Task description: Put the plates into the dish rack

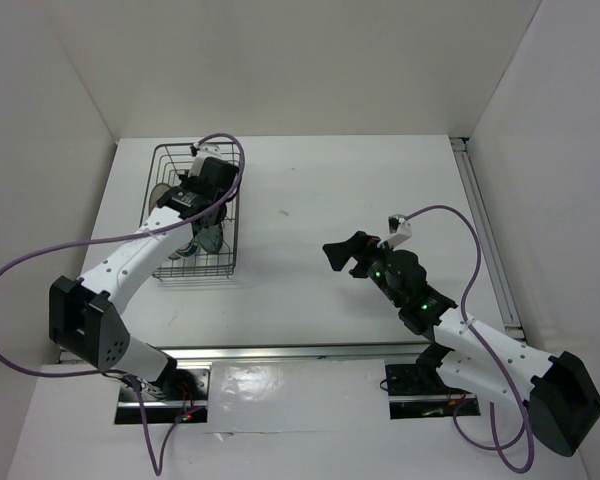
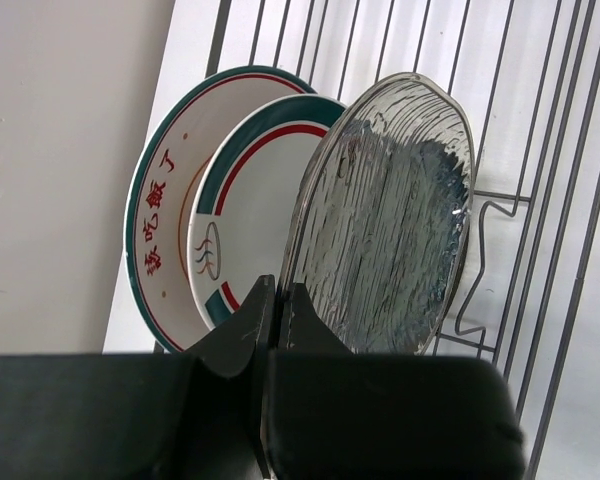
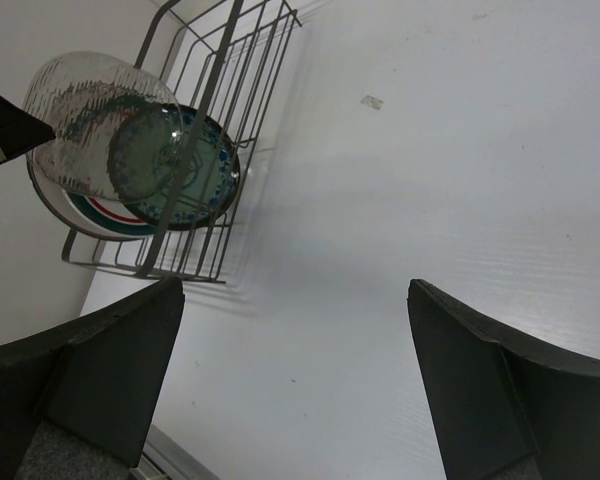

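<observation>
Now: left jaws pinched shut on the upper rim of the glass plate point(image 2: 390, 210), which stands upright in the dish rack point(image 1: 195, 272), just beside two green-rimmed plates point(image 2: 250, 200). Right jaws wide, empty, well apart over the worktop point(image 3: 430, 150).

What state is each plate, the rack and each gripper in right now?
Translucent ribbed glass plate: upright, gripped at its rim.
Left gripper: shut on the glass plate.
White plate with red characters: standing in rack.
White plate with teal-and-red band: standing in rack.
Teal-blue patterned plate: standing in rack.
Black wire dish rack: holding plates.
Right gripper: open, empty.
</observation>
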Controlling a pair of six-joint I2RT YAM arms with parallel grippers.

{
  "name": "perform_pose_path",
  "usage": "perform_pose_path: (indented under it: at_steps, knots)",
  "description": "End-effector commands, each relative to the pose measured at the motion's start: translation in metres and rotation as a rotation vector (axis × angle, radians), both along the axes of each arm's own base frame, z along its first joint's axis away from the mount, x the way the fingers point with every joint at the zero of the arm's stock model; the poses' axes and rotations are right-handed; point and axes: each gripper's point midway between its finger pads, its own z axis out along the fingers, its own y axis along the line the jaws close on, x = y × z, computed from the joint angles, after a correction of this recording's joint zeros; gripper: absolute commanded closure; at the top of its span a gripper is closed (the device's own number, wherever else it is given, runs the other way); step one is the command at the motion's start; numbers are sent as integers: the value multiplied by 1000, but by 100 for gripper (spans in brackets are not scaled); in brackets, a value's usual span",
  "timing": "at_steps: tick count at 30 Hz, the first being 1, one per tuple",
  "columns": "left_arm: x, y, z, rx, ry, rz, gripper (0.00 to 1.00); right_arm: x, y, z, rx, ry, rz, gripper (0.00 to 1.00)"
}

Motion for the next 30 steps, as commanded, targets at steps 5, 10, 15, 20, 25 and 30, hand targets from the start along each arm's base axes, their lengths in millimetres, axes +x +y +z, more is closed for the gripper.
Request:
perform_pose_path:
  at_steps: [5,10,15,20,25,30]
  knots:
    - [14,-13,2,-45,-1,-6,100,1,-1,11,20,-38,-3,0]
    - [17,-17,-2,-53,12,-15,95,0,-2,6,13,-30,-3,0]
    - [17,-19,-3,-60,15,-22,61,0,-3,9,19,-37,-3,0]
    - [12,-27,12,-139,-19,-65,0,4,-5,8,-45,-16,-7,0]
    - [-7,-70,46,-379,-118,-333,0,20,-18,48,-264,-25,-48,0]
    - [-49,-79,113,-540,-316,-480,0,16,-56,75,-513,54,-134,0]
